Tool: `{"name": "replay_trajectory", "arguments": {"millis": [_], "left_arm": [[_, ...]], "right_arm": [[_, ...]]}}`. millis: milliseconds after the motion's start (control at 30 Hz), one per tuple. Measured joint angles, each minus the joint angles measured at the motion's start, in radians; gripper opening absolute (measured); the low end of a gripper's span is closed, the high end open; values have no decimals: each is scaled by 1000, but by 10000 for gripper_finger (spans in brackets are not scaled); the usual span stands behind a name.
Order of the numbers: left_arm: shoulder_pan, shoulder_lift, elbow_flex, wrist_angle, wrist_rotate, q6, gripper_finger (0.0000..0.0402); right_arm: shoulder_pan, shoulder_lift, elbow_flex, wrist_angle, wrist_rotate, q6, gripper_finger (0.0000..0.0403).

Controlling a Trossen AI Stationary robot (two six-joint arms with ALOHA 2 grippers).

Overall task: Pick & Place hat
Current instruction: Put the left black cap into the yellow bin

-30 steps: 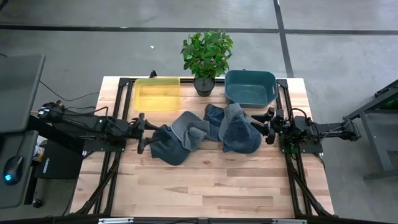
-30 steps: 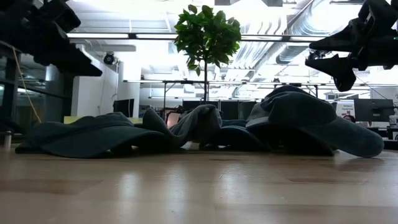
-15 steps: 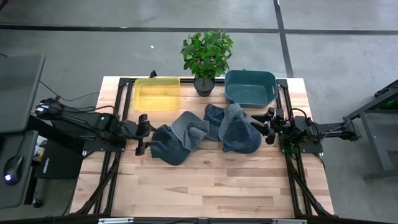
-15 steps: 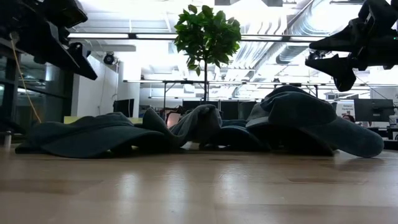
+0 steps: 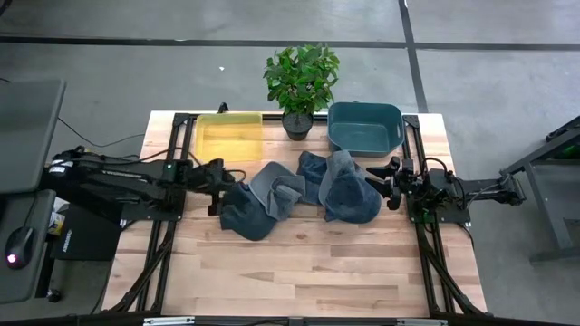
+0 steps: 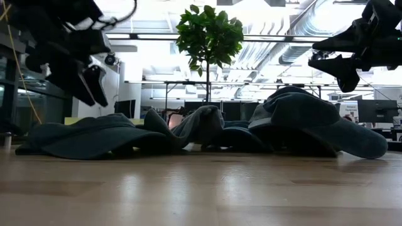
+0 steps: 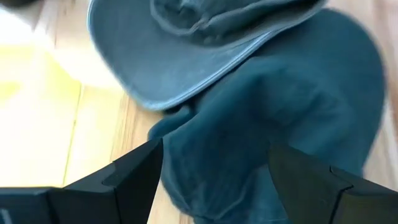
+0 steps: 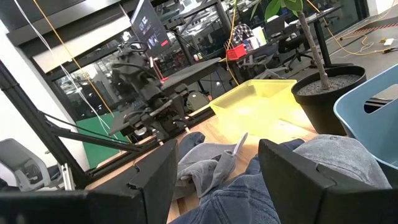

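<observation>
Left gripper [image 5: 217, 186]: fingers spread, above the leftmost dark hat [image 5: 246, 212], apparently not touching. Right gripper [image 5: 391, 183]: spread, empty, beside hat pile [image 5: 349, 192] on counter [image 5: 299, 272].

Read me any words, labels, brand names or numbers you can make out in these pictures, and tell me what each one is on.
No text can be read in any view.
The hats, the yellow bin, the teal bin and the plant pot show no print or label.
A screen in the room behind, in the right wrist view, shows coloured marks too small and blurred to read.
</observation>
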Motion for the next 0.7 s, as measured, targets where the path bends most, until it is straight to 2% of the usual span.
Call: {"name": "replay_trajectory", "arguments": {"millis": [167,367,533,700], "left_arm": [[79,69,0,0,15,63,279],[124,145,0,8,58,162,279],[145,197,0,22,113,177,279],[145,239,0,44,116,144,279]], "right_arm": [[0,0,0,0,0,0,217],[0,0,0,0,0,0,217],[0,0,0,0,0,0,217],[0,0,0,0,0,0,217]]}}
